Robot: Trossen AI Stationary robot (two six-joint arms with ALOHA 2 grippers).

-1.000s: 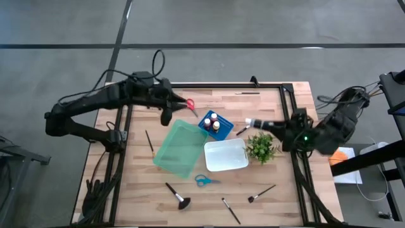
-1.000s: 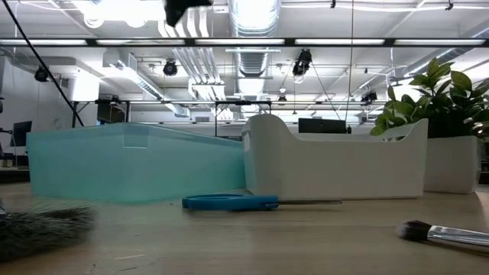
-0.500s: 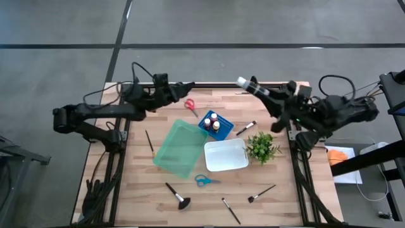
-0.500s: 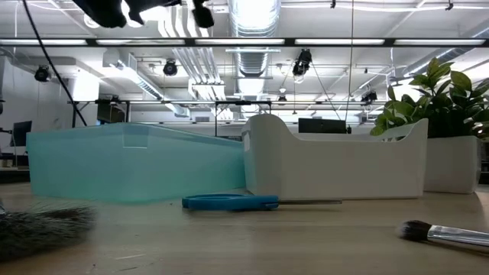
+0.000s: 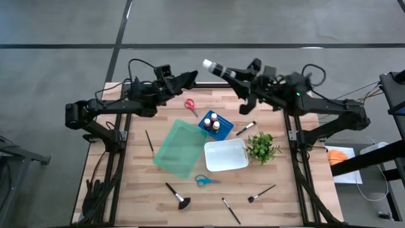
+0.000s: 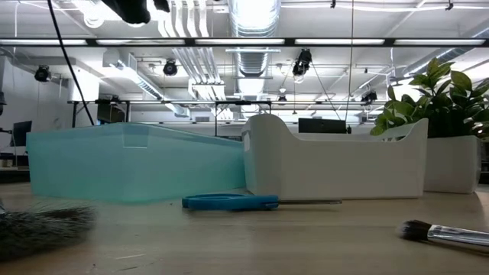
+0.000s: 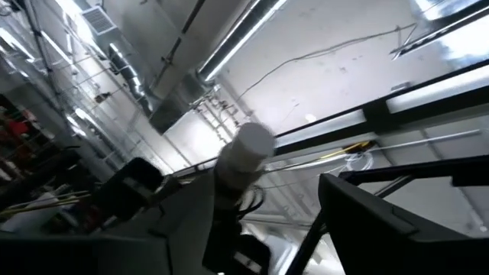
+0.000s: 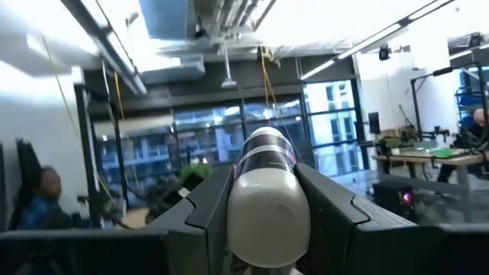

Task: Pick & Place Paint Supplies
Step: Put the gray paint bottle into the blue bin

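Observation:
My right gripper point(image 5: 238, 76) is raised over the table's far edge and shut on a white-capped bottle with a dark band point(image 5: 218, 68); the bottle also shows in the right wrist view point(image 8: 263, 172). My left gripper point(image 5: 188, 78) is open and empty, raised over the far left and facing the bottle, which shows in its wrist view point(image 7: 246, 149). Red scissors point(image 5: 189, 105) lie flat on the table below it. Several paint bottles stand in a blue tray point(image 5: 206, 119). Blue scissors point(image 5: 204, 180) and several brushes point(image 5: 178, 197) lie on the near part. My right gripper pinches the bottle's body point(image 8: 263, 210) between its two fingers point(image 8: 206, 202), one on each side. The bottle lies along the fingers and sticks out ahead of them, white cap end point(image 5: 207, 63) pointing toward the table's far left. It is lifted clear of the table.
A teal bin point(image 5: 179, 149) and a white bin point(image 5: 225, 155) stand mid-table, with a small leafy plant point(image 5: 262, 147) to their right. Brushes lie at the left point(image 5: 149, 140), by the tray point(image 5: 245, 128) and near the front edge point(image 5: 231, 210), point(image 5: 261, 193).
My right gripper has risen with the bottle from beside the plant and swung toward the table's far edge and left. My left gripper has lifted away from the red scissors toward the far edge, tipping upward. The scissors stay where they were.

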